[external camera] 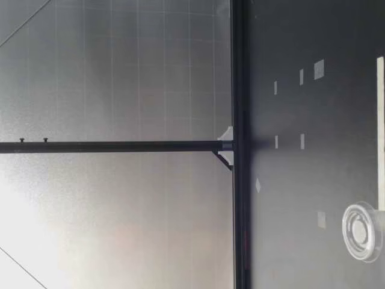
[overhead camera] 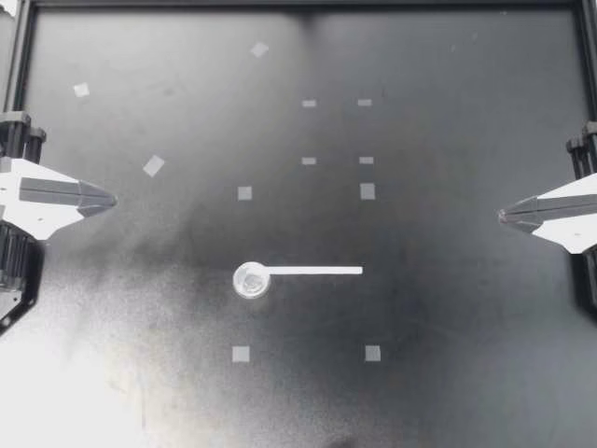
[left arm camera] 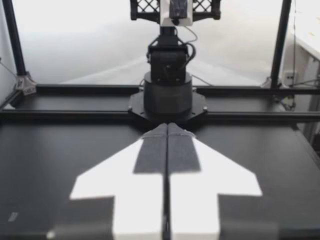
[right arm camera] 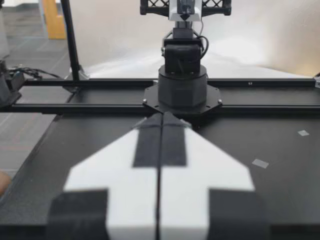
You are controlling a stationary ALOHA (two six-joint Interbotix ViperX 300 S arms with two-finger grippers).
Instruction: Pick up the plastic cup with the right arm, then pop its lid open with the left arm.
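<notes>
The small clear lidded cup stands on the counter (overhead camera: pixel 448 373), a little toward 6 o'clock from its middle. A flat white tape strip runs 9 to 3, with the round cup at the 9 o'clock end. Tape squares (overhead camera: pixel 241 354) lie near it. Farther out, my left arm (overhead camera: pixel 47 199) sits at the 9 o'clock edge and my right arm (overhead camera: pixel 560 213) at 3 o'clock. Both point inward, well apart from the cup. The left jaws are clenched finger to finger, and the right jaws likewise.

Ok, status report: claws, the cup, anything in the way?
Left claw shut, empty, at edge of table. Right claw likewise. Clear lidded cup stands mid-table, untouched. Only flat tape around it.
</notes>
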